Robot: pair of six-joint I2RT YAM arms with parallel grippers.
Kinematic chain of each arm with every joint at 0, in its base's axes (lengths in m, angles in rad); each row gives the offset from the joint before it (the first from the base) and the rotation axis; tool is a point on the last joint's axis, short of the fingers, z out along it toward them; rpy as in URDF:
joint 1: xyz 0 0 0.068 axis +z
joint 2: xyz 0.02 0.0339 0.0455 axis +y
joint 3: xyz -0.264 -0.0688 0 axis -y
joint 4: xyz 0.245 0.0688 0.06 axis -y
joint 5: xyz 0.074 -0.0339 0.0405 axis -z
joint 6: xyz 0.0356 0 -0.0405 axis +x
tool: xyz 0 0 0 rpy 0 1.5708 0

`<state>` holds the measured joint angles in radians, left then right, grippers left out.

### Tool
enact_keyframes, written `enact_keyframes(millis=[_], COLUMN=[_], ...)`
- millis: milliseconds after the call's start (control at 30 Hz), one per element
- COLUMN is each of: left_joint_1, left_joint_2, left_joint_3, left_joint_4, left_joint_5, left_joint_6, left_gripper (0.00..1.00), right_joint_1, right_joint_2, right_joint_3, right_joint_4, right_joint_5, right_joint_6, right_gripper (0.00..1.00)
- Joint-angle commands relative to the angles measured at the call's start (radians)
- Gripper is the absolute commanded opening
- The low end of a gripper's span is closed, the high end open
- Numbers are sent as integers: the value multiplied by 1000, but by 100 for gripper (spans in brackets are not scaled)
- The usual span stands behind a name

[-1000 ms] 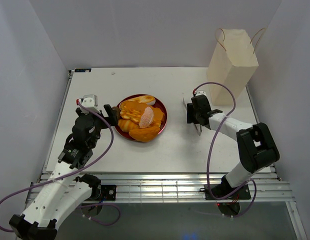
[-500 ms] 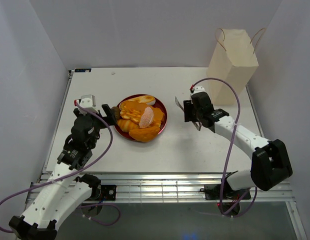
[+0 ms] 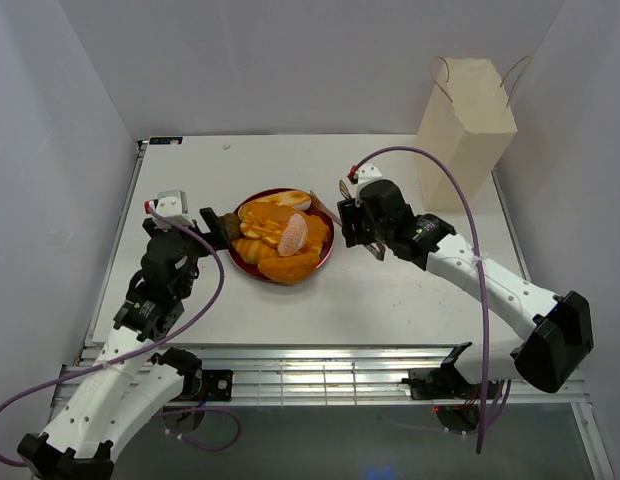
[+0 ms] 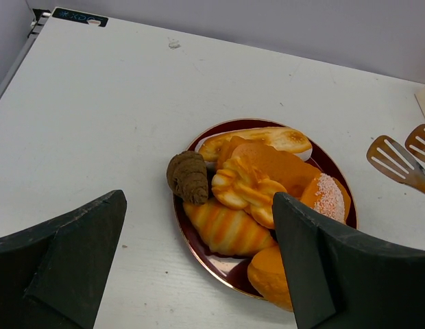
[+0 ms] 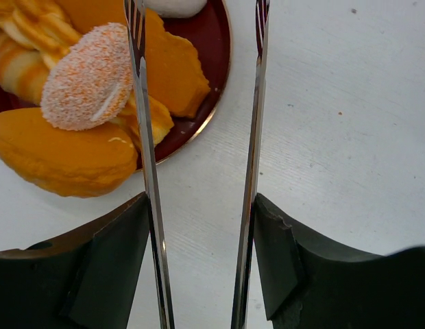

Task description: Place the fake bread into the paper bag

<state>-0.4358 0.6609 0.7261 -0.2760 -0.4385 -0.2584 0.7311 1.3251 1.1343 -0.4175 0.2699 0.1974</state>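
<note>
Tabletop [image 3: 240, 160], fake bread [image 3: 277, 240], unreadable label [image 4: 81, 16]

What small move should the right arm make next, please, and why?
Probably ease the right pincer leftward so the slim metal tongs straddle the sugar-coated round bread: the tongs are open, one blade above the dark red round plate, the other beyond its rim, nothing gripped yet.

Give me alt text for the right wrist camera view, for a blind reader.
The right gripper holds metal tongs, their two blades spread apart and pointing up the frame. One blade crosses a dark red plate of fake bread at upper left; the other is over white table.
</note>
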Motion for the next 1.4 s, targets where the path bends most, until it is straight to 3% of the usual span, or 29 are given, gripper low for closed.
enact_keyframes(millis=[0, 200, 667, 1367], left_joint_1=[-4, -4, -4, -4], left_joint_2=[-9, -29, -118, -184], left_joint_3=[-8, -7, -14, -17], left_joint_4=[11, 3, 8, 9], left_joint_5=[-32, -100, -215, -226], left_joint_6=[5, 4, -1, -10], left_gripper=[98, 98, 98, 98], right_joint_1=[68, 221, 415, 462], right_joint_2=[-7, 83, 335, 600], right_joint_3=[85, 197, 389, 601], right_joint_4=[-33, -63, -37, -69], right_joint_5=[18, 69, 114, 183], right_joint_6=[-13, 5, 8, -46], right_gripper=[65, 64, 62, 59])
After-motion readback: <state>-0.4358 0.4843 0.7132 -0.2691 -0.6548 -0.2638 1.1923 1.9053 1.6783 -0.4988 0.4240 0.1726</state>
